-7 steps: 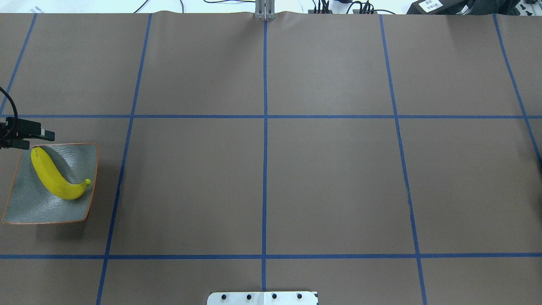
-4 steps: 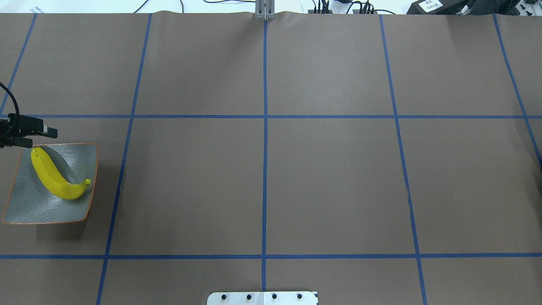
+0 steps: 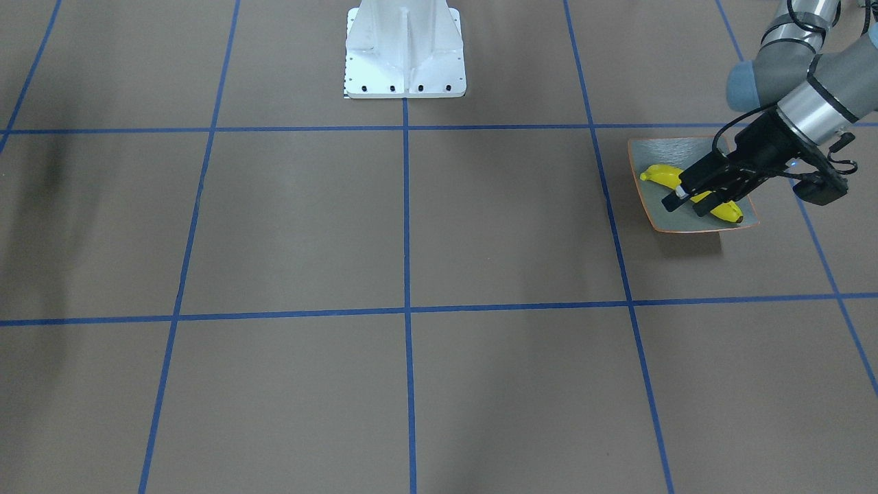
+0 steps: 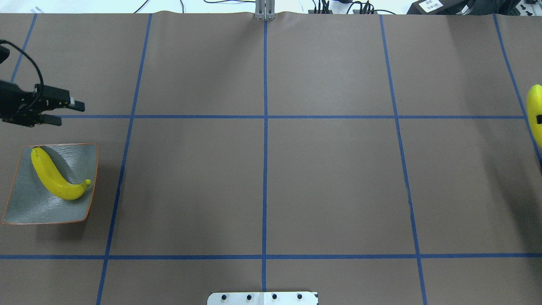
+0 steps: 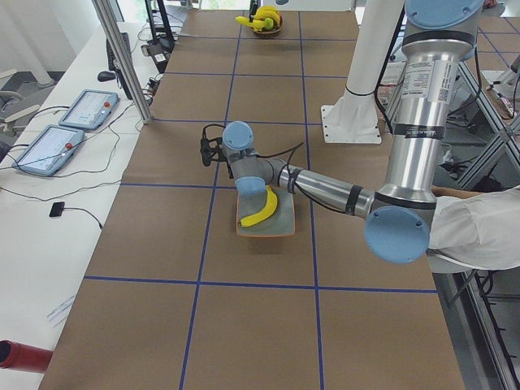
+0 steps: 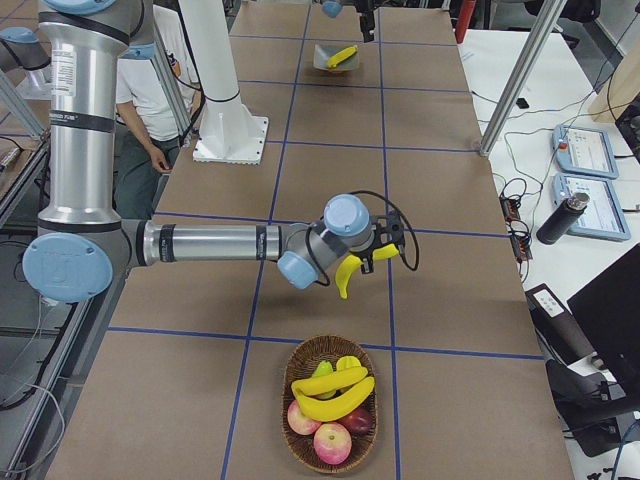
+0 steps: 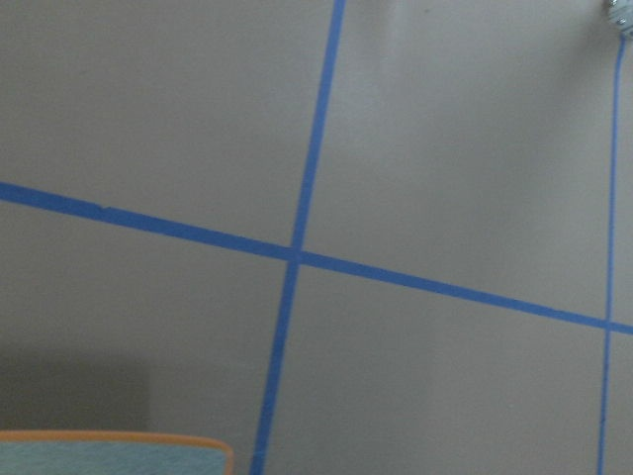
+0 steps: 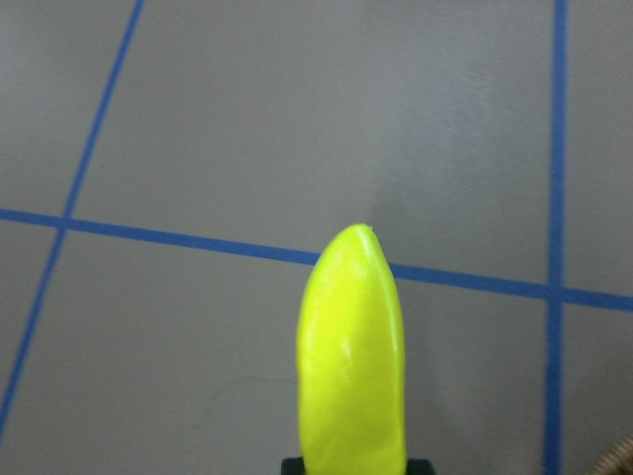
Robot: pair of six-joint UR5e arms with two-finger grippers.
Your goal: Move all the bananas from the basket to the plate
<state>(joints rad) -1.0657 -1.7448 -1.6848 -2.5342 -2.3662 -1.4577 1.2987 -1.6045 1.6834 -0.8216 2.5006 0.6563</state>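
The plate (image 4: 29,207) lies at the table's left edge with one banana (image 4: 55,176) on it; both also show in the front view, plate (image 3: 686,145) and banana (image 3: 660,175). My left gripper (image 4: 65,112) is open and empty, just beyond the plate's far edge. In the front view it (image 3: 684,206) hangs in front of the plate. My right gripper (image 6: 368,258) is shut on a second banana (image 6: 347,275), held above the table near the basket (image 6: 286,385). That banana shows at the overhead view's right edge (image 4: 536,106) and in the right wrist view (image 8: 351,346). More bananas (image 6: 330,392) lie in the basket.
Red apples (image 6: 332,442) lie in the basket beside the bananas. The robot's white base plate (image 4: 262,298) sits at the near table edge. An operator's arm (image 5: 479,231) shows at the robot's side. Blue tape lines cross the brown table.
My left gripper has moved away from the plate, toward the far side and a little right. The banana held by my right gripper has come into view at the right edge.
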